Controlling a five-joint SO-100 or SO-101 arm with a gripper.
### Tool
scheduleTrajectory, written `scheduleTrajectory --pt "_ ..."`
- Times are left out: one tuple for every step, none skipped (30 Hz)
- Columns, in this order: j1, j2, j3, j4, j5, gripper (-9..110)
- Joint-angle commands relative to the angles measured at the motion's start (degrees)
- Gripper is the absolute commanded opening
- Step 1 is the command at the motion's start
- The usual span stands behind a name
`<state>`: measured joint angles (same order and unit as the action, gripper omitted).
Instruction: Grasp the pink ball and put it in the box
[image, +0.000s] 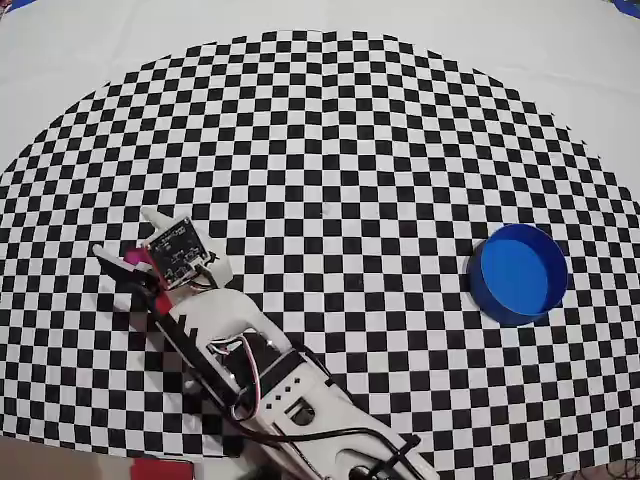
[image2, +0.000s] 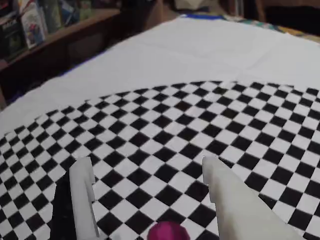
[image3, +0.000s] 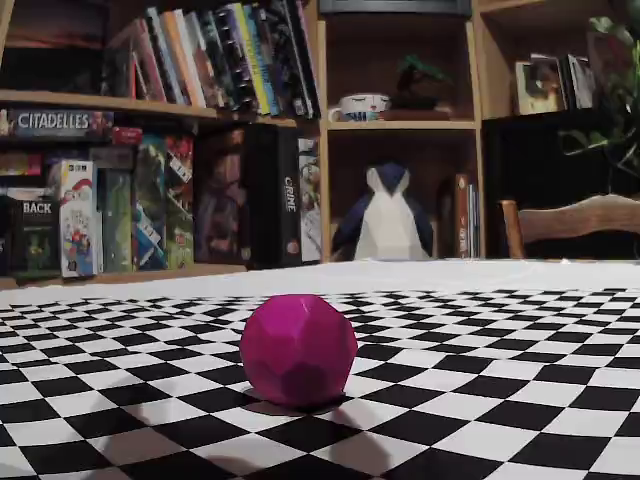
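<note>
The pink ball (image: 135, 258) lies on the checkered cloth at the left in the overhead view. My gripper (image: 125, 235) is open around it, one finger on either side. In the wrist view the ball (image2: 167, 233) shows at the bottom edge, deep between the two white fingers (image2: 82, 195), and my gripper (image2: 145, 162) is wide open with the fingers apart from the ball. In the fixed view the ball (image3: 298, 348) rests on the cloth and no gripper shows. The blue round box (image: 518, 273) stands empty at the far right, well away from the gripper.
The checkered cloth (image: 330, 150) lies on a white tablecloth (image: 100, 40). The arm (image: 280, 390) comes in from the bottom edge of the overhead view. Bookshelves (image3: 160, 130) and a chair (image3: 570, 220) stand beyond the table.
</note>
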<state>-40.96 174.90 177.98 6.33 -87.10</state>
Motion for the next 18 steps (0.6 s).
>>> scheduleTrajectory --pt "-0.5 -2.0 -0.1 -1.4 -0.4 24" --pt "-0.5 -2.8 -0.1 -2.0 -0.4 24" --pt "-0.5 -3.8 -0.1 -2.7 -0.4 24" --pt "-0.5 -4.7 -0.1 -3.4 -0.4 24" --pt "-0.5 -5.6 -0.2 -4.1 -0.4 24" --pt "-0.5 -6.5 -0.2 -4.7 -0.4 24" --pt "-0.5 -7.4 -0.2 -5.4 -0.4 24" --pt "-0.5 -8.1 -0.4 -5.5 -0.4 24" --pt "-0.5 -8.7 -0.7 -5.5 -0.5 24" --pt "-0.5 -9.3 -1.1 -5.5 -0.5 24" --pt "-0.5 -9.9 -1.4 -5.5 -0.5 24" --pt "-0.5 -10.7 -1.9 -5.3 -0.5 24" --pt "-0.5 -11.6 -2.5 -5.3 -0.6 24" --pt "-0.5 -12.5 -3.0 -5.3 -0.6 24" --pt "-0.5 -13.3 -3.3 -5.3 -0.6 24" --pt "-0.5 -13.8 -3.5 -5.3 -0.6 24" --pt "-0.6 -14.3 -3.6 -5.3 -0.6 24" --pt "-0.6 -14.9 -3.8 -5.3 -0.6 24"
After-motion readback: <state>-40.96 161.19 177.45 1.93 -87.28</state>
